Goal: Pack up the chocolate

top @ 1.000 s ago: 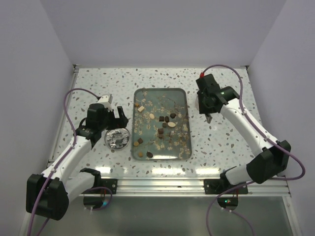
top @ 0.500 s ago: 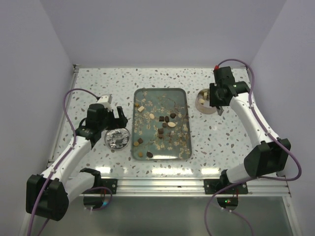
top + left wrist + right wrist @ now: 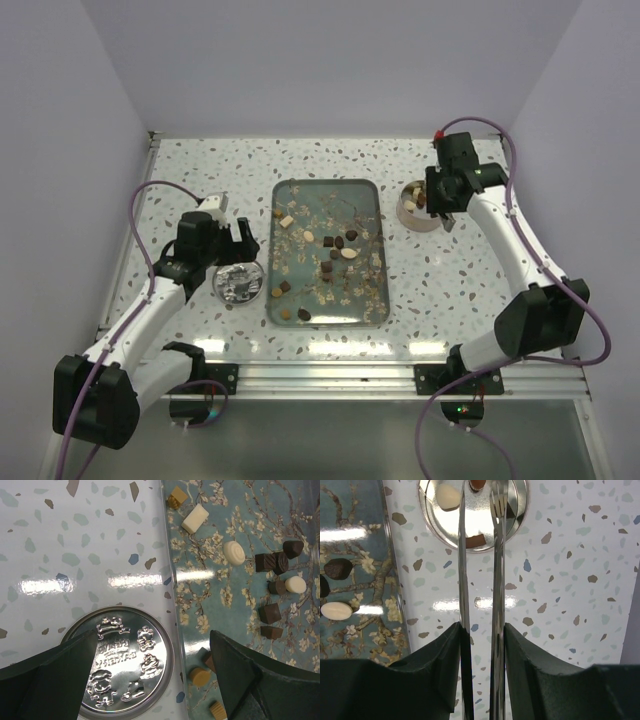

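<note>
Currently right end effector (image 3: 479, 500) hangs over round tin (image 3: 439, 534), long thin tines narrowly parted, nothing clearly gripped. Some chocolate (image 3: 448, 495) lies in tin under tips; most sits on tray (image 3: 325, 184) to its left. Left end effector (image 3: 152, 640) wide, embossed lid (image 3: 125, 670) beneath it. My worry: sideways exit snags tin wall, tips it; sticky piece rides out on tine.

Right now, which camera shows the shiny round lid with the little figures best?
The left wrist view: the silver lid sits close, its stamped figures plain, though a gripper finger hides its left edge. The top view shows the lid small, left of the tray. The right wrist view misses it.
</note>
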